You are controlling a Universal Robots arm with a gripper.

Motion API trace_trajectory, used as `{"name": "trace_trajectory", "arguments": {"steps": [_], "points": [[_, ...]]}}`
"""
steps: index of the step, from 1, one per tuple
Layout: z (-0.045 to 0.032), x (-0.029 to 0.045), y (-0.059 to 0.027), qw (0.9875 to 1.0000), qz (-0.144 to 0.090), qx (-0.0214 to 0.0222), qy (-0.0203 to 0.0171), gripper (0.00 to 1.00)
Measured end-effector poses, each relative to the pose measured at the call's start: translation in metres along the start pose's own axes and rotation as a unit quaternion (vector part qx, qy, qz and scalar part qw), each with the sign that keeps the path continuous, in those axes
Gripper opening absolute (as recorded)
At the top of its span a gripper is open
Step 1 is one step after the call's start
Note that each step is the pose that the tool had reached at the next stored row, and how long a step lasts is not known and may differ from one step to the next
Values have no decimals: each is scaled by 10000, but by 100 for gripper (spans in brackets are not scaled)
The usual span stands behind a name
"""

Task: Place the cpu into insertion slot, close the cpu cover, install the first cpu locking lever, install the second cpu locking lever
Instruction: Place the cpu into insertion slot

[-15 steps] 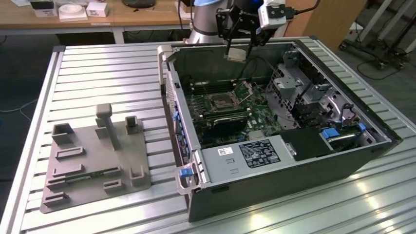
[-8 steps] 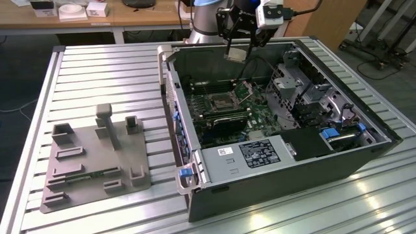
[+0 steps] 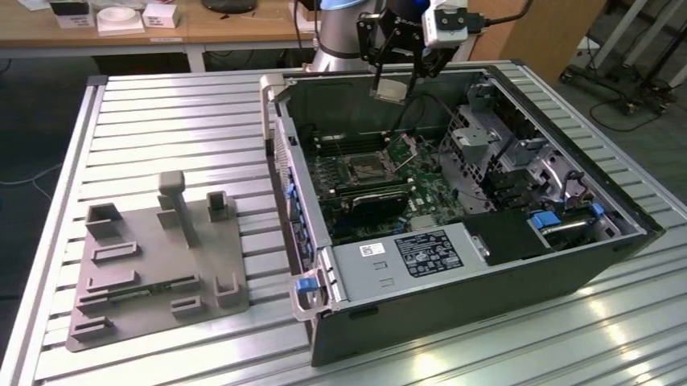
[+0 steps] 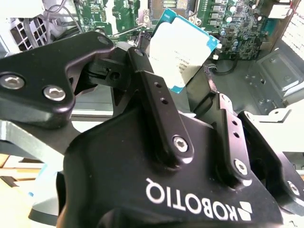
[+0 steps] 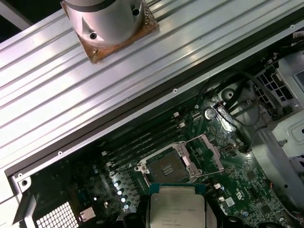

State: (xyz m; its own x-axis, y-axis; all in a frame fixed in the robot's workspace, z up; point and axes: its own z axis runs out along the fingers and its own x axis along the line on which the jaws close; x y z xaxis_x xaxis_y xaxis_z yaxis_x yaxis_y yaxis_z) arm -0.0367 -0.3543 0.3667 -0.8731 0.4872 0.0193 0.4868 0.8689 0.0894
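Ribbed metal surface (image 3: 161, 121) in front of a wooden desk (image 3: 161, 32), carrying an open case (image 3: 462, 314) laid on its side and a grey tray (image 3: 150, 265) well apart toward the exterior view's left. Above the far edge of the case, hanging in the air: the pincer (image 3: 395, 79), clamped on the cpu (image 3: 390, 88). In the second wrist view, black fingers (image 4: 156, 99) pressed against two opposite edges of the cpu (image 4: 183, 50), metal top facing the camera. Held tilted and well above the green board (image 5: 247, 185), touching nothing but the pincer. Directly below in the first wrist view: the slot (image 5: 167, 167), bare, dark centre exposed inside its silvery rim. Just beside the slot, the cover (image 5: 214, 153), swung up and standing open. Judged early in the task: cpu grasped and brought over the case, but not lowered, not seated. Left to do, as far as shown: seating the cpu in the slot, closing the cover, fastening both levers. Levers themselves too fine to tell apart here; judged undone, given the open cover.
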Motion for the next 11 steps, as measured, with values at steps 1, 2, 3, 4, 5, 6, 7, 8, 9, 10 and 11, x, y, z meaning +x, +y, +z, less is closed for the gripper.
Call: {"name": "trace_trajectory", "arguments": {"steps": [1, 2, 3, 4, 5, 6, 7, 8, 9, 10, 11], "points": [[0, 0, 0, 10000, 24, -1, -2, 54], [0, 0, 0, 10000, 62, -1, -6, 54], [0, 0, 0, 9999, 113, -2, -10, 54], [0, 0, 0, 9998, 174, -3, -16, 54], [1, 0, 0, 9997, 238, -4, -22, 54], [1, 0, 0, 9995, 299, -5, -27, 54], [1, 1, -1, 9994, 340, -6, -30, 54], [1, 2, -1, 9994, 355, -7, -32, 54], [1, 2, -1, 9994, 356, -7, -32, 54], [1, 2, -1, 9994, 357, -7, -32, 54], [1, 2, -1, 9994, 357, -7, -32, 54]]}}
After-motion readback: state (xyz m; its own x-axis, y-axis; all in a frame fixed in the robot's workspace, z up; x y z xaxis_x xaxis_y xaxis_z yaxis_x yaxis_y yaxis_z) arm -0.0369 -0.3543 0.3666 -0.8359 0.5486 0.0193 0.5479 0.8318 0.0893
